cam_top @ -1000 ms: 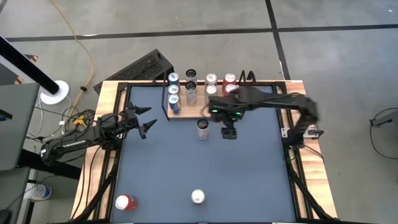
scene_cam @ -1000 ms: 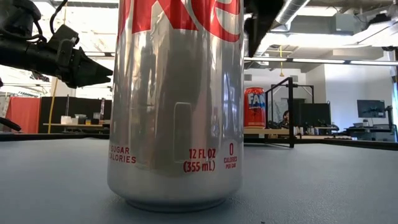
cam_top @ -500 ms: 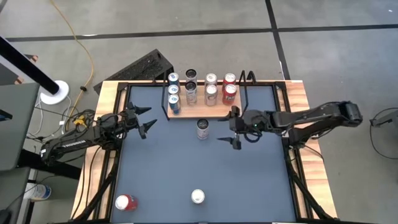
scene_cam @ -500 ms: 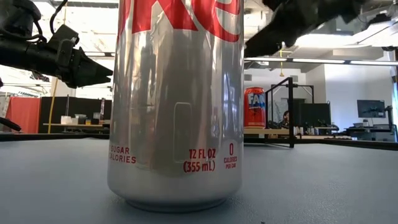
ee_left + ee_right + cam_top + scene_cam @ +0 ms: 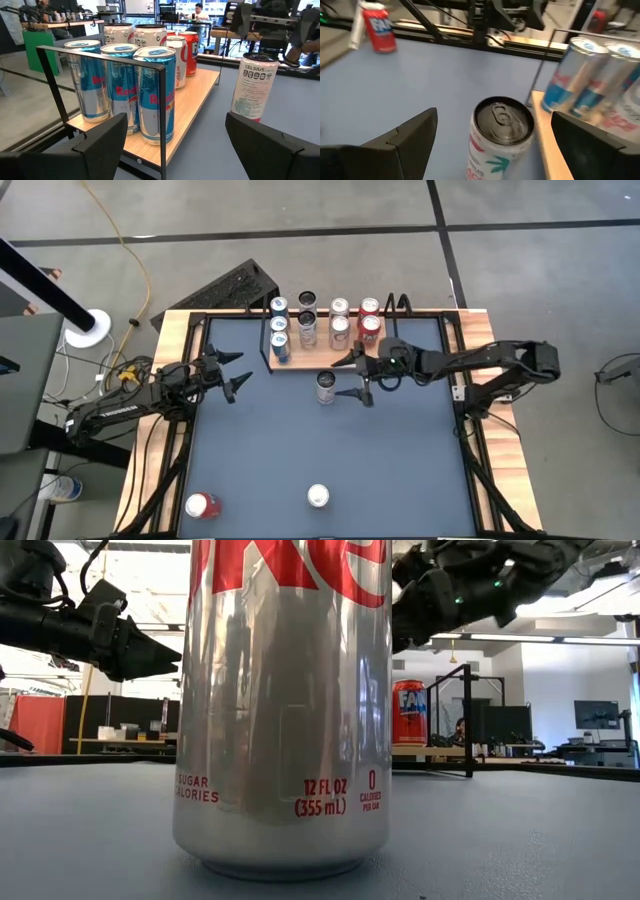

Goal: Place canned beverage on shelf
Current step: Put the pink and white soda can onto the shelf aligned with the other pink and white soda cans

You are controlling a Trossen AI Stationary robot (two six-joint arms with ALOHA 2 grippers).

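We take the shelf (image 5: 325, 352) as our landmark: it sits at the table's far edge, already carrying blue, silver and red cans. The white can (image 5: 326, 386) stands upright on the table just in front of the shelf's front edge, not yet on it. Our right gripper (image 5: 352, 376) hangs just beside that can, on its right, fingers spread wide and holding nothing; its wrist view looks down on the can top between the two fingers. We judge the reach is in hand. Next we must lower around the can, clench, lift, and set it on bare board. Our left gripper (image 5: 233, 373) waits left of the shelf, fingers apart.
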